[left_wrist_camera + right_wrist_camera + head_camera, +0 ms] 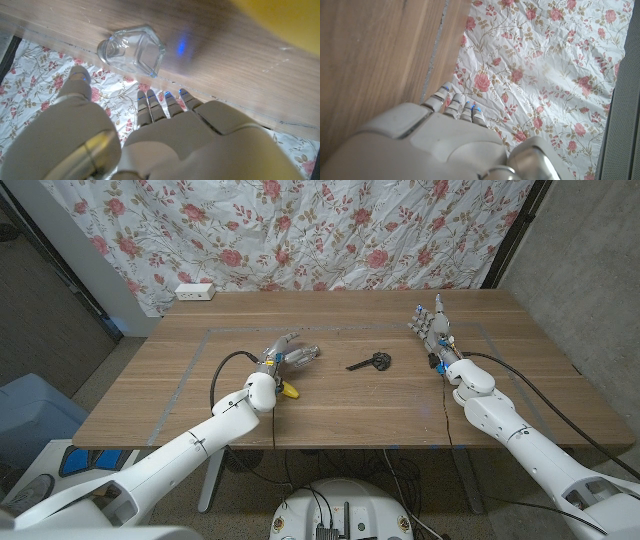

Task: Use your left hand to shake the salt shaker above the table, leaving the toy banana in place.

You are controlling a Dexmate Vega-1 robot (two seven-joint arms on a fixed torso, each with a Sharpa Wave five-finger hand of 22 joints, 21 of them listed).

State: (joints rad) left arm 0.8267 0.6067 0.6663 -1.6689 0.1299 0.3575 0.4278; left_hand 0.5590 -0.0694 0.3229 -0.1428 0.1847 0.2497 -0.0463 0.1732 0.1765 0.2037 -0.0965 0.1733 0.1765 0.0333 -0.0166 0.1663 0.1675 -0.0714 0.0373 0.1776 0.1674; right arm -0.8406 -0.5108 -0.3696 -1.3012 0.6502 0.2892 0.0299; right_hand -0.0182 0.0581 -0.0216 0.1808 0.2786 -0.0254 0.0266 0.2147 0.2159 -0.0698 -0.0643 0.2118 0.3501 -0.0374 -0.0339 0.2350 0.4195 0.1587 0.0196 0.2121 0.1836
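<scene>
The wooden table (330, 395) is seen beneath both arms, with a flowered cloth (330, 230) hung behind it. The left hand (285, 357) is held over the table with its fingers (150, 107) spread apart, and nothing is gripped by them. Just beyond those fingertips, in the left wrist view, a clear glass salt shaker (132, 50) is seen on the wood, apart from the fingers. A yellow toy banana (288, 390) is seen close behind the fingers, beside the left wrist. The right hand (432, 325) is held upright with its fingers extended and nothing between them. A small dark object (372, 362) is seen between the two hands.
</scene>
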